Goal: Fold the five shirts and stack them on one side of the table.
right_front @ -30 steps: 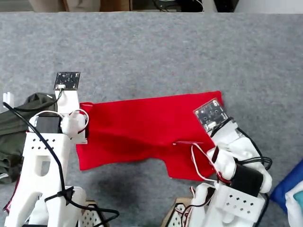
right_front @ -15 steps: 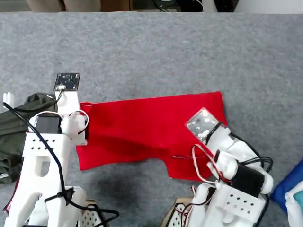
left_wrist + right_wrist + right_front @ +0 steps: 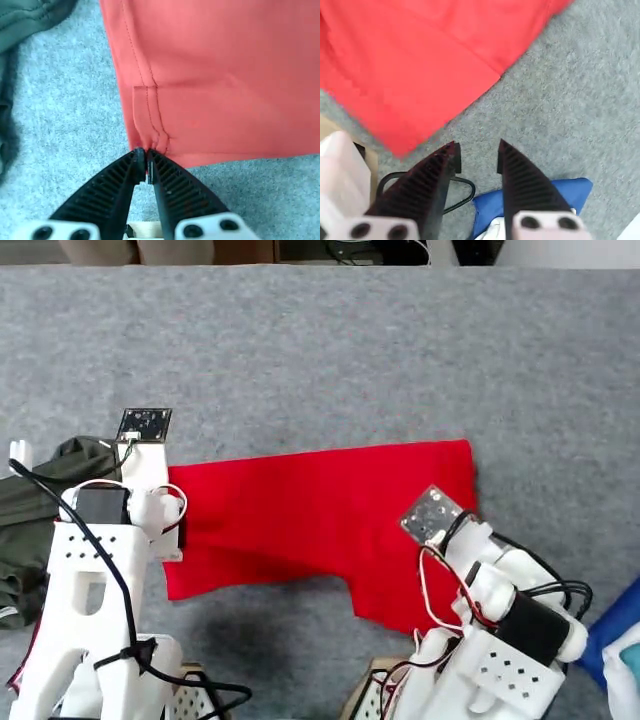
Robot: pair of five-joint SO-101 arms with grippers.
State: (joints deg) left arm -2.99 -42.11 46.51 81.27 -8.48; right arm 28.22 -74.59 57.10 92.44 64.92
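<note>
Grey felt covered the table (image 3: pixel 320 340), and the red shirt (image 3: pixel 310 500) lay flat across its middle, running from 9 o'clock toward 4 o'clock. The left gripper (image 3: pixel 146 159) was clenched on the shirt's hemmed corner at the 8 o'clock end, biting only a sliver of cloth by the stitched fold. The right gripper (image 3: pixel 477 147) hung released over bare felt just off the shirt's 5 o'clock edge, grasping nothing. A dark green shirt (image 3: pixel 35 505) sat bunched at 9 o'clock and a blue garment (image 3: pixel 618 625) at 4 o'clock.

The step looked like a two-handed fold of the red shirt. To go well, it called for the right gripper to seat its jaws well over the far hem before any lift, keeping clear of the blue garment. Since the left's hold seemed shallow, letting go and taking the far edge with both arms, for a slow, level lift carried toward 6 o'clock, would likely land the edge square without the corner slipping free.
</note>
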